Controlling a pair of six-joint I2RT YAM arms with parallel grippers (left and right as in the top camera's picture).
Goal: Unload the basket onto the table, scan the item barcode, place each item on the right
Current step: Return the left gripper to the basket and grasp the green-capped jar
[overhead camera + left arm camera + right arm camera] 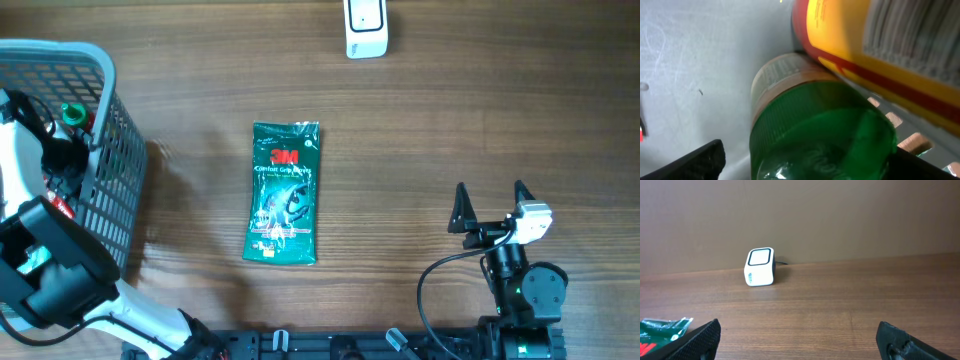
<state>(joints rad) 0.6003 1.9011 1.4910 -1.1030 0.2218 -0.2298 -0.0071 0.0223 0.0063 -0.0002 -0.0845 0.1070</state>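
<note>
Wooden table, grey mesh basket at its left edge, brown wall behind.

Work surface: wooden table, mid-brown, with grain running left to right and a few darker streaks; finish matte, no glare spots. Behind its far edge, in the right wrist view, stands a plain wall, flat taupe-brown, apparently unpainted board, though the view is too soft to confirm. Lighting is even and diffuse; shadows on the tabletop are faint and short.
</note>
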